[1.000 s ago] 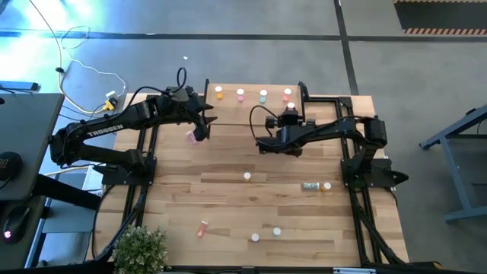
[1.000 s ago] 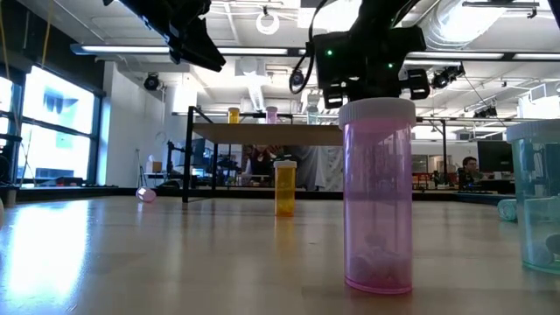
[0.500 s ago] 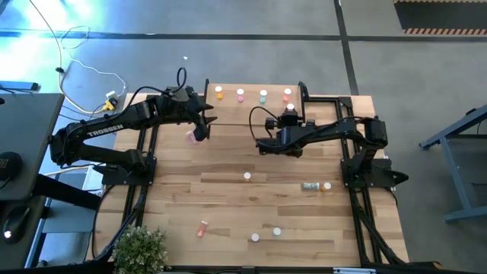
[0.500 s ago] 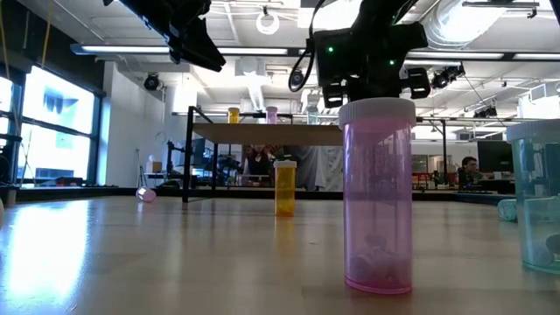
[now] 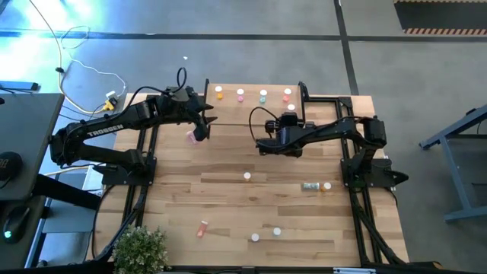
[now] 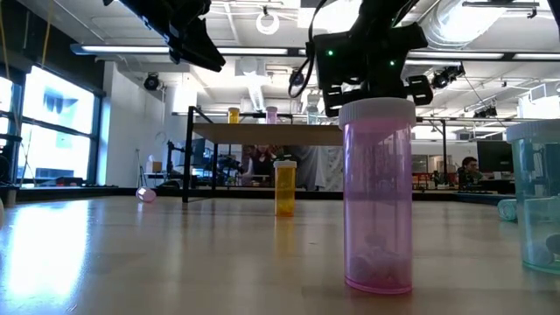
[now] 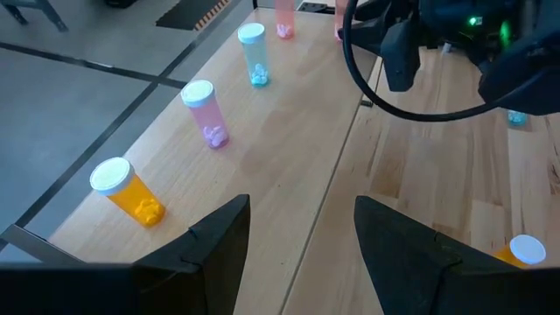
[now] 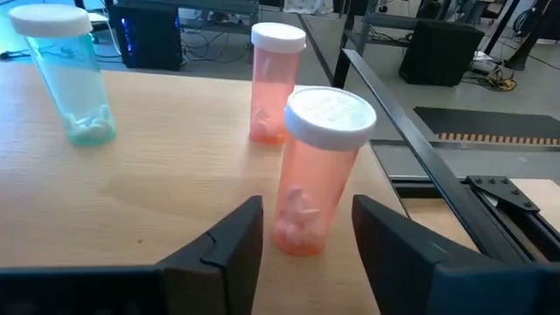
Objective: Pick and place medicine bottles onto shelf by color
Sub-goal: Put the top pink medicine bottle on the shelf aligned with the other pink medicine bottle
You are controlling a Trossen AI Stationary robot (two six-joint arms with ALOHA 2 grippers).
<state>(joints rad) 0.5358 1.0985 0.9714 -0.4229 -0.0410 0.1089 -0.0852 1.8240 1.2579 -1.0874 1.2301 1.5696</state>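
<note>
Table (image 5: 228, 198): the slatted wooden top carries both arms; loose medicine bottles (image 5: 247, 176) lie scattered on its near half, one teal one on its side beside an orange one at the right.
Left arm (image 5: 114, 128): reaches in over the table's left rear, short of the shelf.
Right arm (image 5: 335, 131): stretches toward the shelf's right end.
Shelf (image 5: 251, 103): a light board at the table's far edge on black legs; it bears an orange, a pink, a teal and a red bottle in a row, plus a second red one nearer the right arm.
Left gripper (image 7: 302, 236): hovers with its fingers spread and nothing between them, looking along the shelf row; a pink bottle (image 5: 192, 137) lies on the table just under it.
Right gripper (image 8: 302, 241): fingers parted, standing either side of the red bottle (image 8: 317, 171) without visibly pressing it; the bottle stands upright on the shelf board, just in front of the other red bottle (image 8: 275, 83).
Step in hand: judged to be the release of that red bottle beside its colour mate.
Risk, tipping: the fingers flank the bottle closely, so a sideways or tilted retreat could clip it and knock it over.
Risk, edge: the bottle sits near the shelf's right edge; a nudge could roll it off.
Risk, neighbour: a toppling bottle could strike the red one behind.
</note>
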